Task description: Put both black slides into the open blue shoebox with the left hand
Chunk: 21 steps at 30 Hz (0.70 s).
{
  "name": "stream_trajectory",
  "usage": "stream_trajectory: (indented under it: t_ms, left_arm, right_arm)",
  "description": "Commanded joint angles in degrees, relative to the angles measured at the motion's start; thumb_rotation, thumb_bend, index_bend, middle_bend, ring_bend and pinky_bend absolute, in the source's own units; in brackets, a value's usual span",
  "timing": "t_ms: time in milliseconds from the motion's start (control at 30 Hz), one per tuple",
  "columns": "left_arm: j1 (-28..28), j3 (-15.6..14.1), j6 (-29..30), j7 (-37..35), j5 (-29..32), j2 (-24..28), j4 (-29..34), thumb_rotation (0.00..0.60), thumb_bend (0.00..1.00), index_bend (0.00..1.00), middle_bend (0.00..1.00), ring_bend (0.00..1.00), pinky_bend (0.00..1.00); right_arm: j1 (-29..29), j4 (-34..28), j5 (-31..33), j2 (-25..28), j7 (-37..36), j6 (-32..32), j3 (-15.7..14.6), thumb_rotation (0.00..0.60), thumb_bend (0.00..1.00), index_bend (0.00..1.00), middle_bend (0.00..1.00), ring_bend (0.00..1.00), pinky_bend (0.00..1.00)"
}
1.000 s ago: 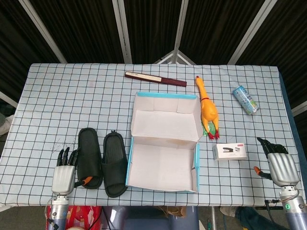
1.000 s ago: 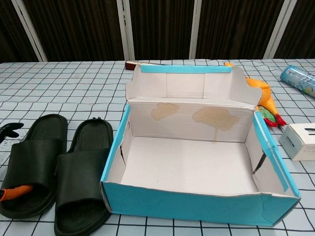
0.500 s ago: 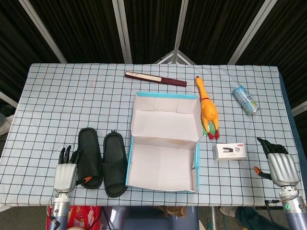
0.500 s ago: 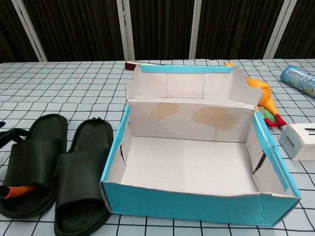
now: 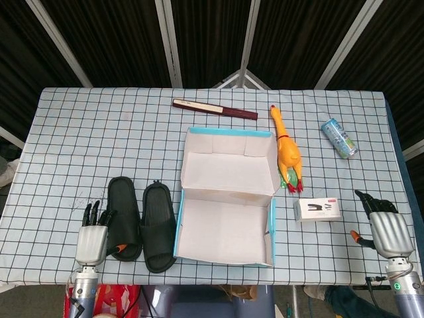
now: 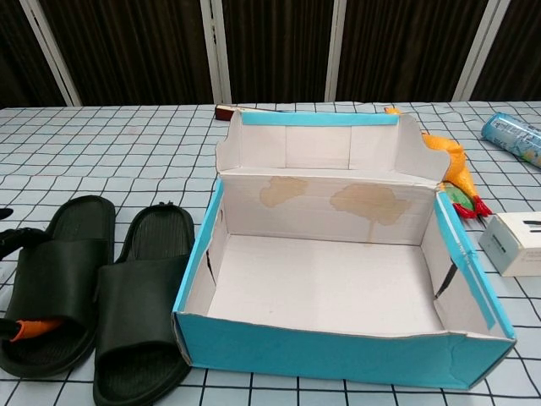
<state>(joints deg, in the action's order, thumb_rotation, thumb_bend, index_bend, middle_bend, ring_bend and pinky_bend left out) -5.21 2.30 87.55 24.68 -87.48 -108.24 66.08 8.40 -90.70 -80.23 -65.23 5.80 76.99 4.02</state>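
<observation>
Neither black slide [image 5: 124, 217] [image 5: 159, 225] is boxed yet; the blue shoebox [image 5: 225, 199] sits empty, left hand [image 5: 92, 233] partly closed, holding nothing.

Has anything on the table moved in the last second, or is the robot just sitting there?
Only the left hand moved: it slid a little forward and to the right, beside the outer slide, with its orange thumb tip still at that slide's near end. It has not lifted anything. The other slide, the blue shoebox, the right hand and the rest stayed put.
</observation>
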Motion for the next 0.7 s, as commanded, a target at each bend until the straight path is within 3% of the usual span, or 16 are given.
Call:
stream_trajectory:
  t_ms: [33,267,433,700]
  left_arm:
    - [-0.07,-0.05,0.19,-0.03,-0.13,0.13,0.14,0.399,0.2,0.27,0.3,0.01,0.0]
    - [-0.38,-0.05,0.4,0.35,-0.3,0.59,0.63,0.402,0.23,0.31,0.3,0.01,0.0]
    - [-0.55,-0.02,0.08,0.83,0.02,0.68,0.62,0.466,0.26,0.39,0.3,0.01,0.0]
    - [-0.63,-0.1,0.86,0.48,-0.39,0.71,0.76,0.489,0.26,0.46,0.3,0.01,0.0]
  right_arm:
    - [0.03,-0.1,0.0,0.07,0.04,-0.02,0.01,0.6,0.23,0.13,0.21,0.25,0.2]
    - [0.01,-0.11,-0.05,-0.01,0.12,-0.01,-0.08,0.6,0.23,0.13,0.21,0.25,0.2]
    - [-0.01,-0.1,-0.1,-0.03,0.08,0.12,-0.07,0.6,0.23,0.13,0.21,0.25,0.2]
    - [0.04,-0.11,-0.18,-0.08,0.18,0.09,-0.11,0.6,0.23,0.13,0.21,0.25,0.2]
